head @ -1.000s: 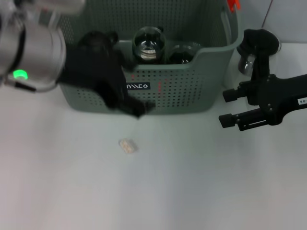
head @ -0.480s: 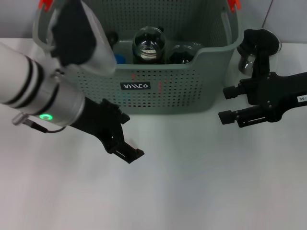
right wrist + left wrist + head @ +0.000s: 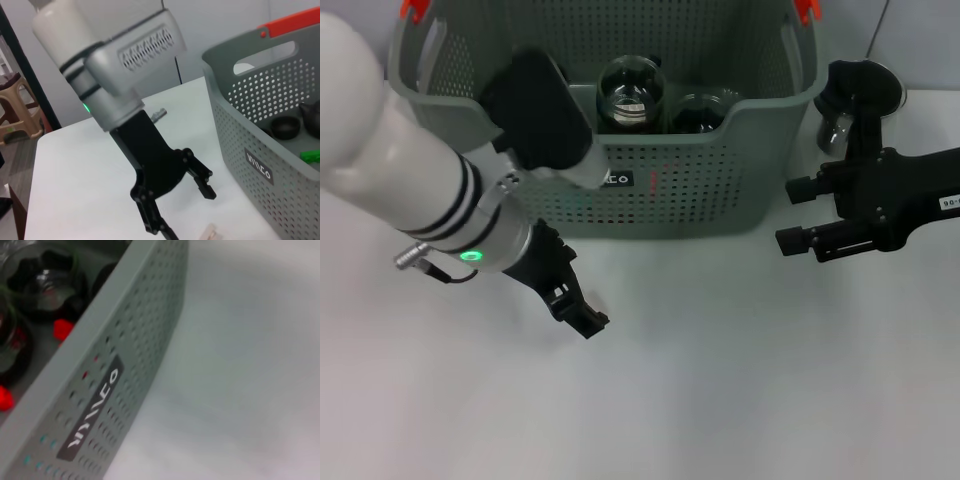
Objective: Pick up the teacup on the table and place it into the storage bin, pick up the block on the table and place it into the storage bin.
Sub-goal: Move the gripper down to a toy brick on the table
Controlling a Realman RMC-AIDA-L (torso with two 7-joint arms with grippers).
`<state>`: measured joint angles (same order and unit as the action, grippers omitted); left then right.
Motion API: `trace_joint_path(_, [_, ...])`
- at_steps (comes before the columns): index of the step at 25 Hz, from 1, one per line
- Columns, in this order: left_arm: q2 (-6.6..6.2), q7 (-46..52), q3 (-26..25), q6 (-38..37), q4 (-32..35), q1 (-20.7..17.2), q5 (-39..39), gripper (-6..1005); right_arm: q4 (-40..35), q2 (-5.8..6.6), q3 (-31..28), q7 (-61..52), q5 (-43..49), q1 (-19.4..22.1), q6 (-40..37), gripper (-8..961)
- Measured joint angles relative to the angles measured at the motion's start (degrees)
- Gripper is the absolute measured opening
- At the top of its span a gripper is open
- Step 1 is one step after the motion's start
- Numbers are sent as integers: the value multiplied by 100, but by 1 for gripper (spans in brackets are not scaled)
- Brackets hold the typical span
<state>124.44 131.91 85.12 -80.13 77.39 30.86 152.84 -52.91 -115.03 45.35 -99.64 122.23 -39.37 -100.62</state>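
The fingers of the left gripper point(image 3: 182, 210) are spread apart above the block point(image 3: 209, 233) on the table point(image 3: 720, 380), just before the storage bin point(image 3: 720, 190). The right gripper point(image 3: 798, 215), fingers apart, is held beside the bin.

Inventory, by count.

- Grey-green perforated plastic storage bin point(image 3: 740, 170): one, top centre of the head view.
- Orange-red handle clips: two, one at the upper left point(image 3: 413, 8) and one at the upper right point(image 3: 807, 10).
- Black label with white lettering point(image 3: 90, 415): one.
- Round clear glass vessels inside the bin: two in the head view, the taller point(image 3: 630, 92) beside the lower, darker one point(image 3: 700, 112).
- Small red pieces inside the bin: two point(image 3: 62, 329) point(image 3: 5, 397).
- Green piece point(image 3: 312, 156): one.
- Small black bowl point(image 3: 285, 127): one.
- Small pale block point(image 3: 210, 232) on the table: one.
- White table point(image 3: 740, 380): one.
- Black two-fingered grippers: two, left gripper point(image 3: 187, 212) and right gripper point(image 3: 786, 218).
- Brown plastic stool point(image 3: 20, 110): one.
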Motion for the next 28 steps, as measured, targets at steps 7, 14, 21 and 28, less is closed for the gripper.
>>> trace_joint_path(7, [10, 438, 555, 502, -290, 57, 404, 933, 0, 7, 0, -2, 12, -3, 30, 819])
trace_joint_path(14, [10, 699, 870, 718, -488, 119, 496, 929, 8, -1, 0, 5, 13, -9, 37, 819])
trace_joint_path(21, [16, 921, 1084, 847, -550, 153, 631, 925, 15, -2, 0, 22, 8, -4, 36, 818])
trace_joint_path(28, [2, 932, 1134, 862, -667, 231, 640, 827, 57, -2, 0, 47, 9, 9, 39, 818])
